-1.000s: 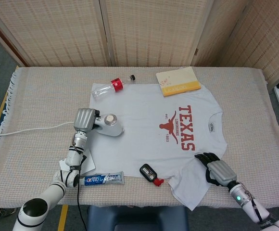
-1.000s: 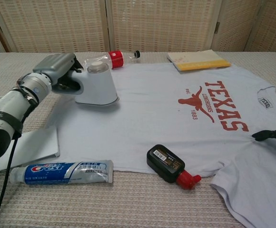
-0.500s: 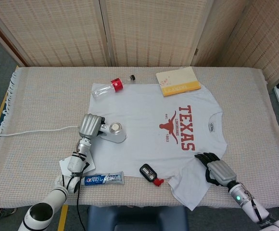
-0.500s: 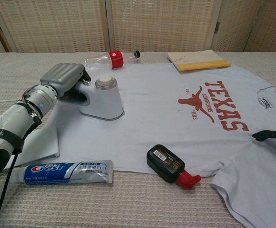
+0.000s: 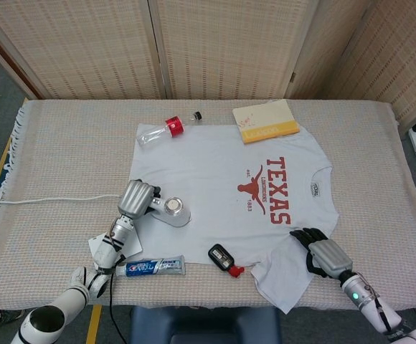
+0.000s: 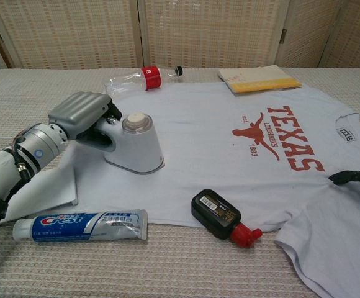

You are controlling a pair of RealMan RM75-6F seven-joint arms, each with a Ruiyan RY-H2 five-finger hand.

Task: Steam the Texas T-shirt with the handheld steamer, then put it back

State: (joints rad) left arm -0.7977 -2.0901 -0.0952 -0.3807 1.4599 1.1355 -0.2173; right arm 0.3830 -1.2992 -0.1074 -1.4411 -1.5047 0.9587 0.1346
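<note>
The white Texas T-shirt (image 5: 229, 201) (image 6: 217, 155) lies flat on the table, its red print toward the right. The white handheld steamer (image 5: 171, 211) (image 6: 135, 146) stands on the shirt's left part. My left hand (image 5: 135, 198) (image 6: 84, 115) grips the steamer's handle from the left. My right hand (image 5: 323, 252) rests palm down on the shirt's lower right sleeve area; in the chest view only its dark fingertips (image 6: 354, 177) show at the right edge, pressing on the cloth.
A toothpaste tube (image 5: 155, 266) (image 6: 81, 225) and a black bottle with a red end (image 5: 224, 259) (image 6: 220, 216) lie near the front edge. A plastic bottle (image 5: 159, 131) and a yellow notebook (image 5: 265, 120) sit at the back. The steamer's white cord (image 5: 50, 194) runs left. A white sheet (image 6: 40, 189) lies under my left arm.
My left hand has slid the steamer across the shirt toward the front and slightly right. The right hand has stayed still on the sleeve.
</note>
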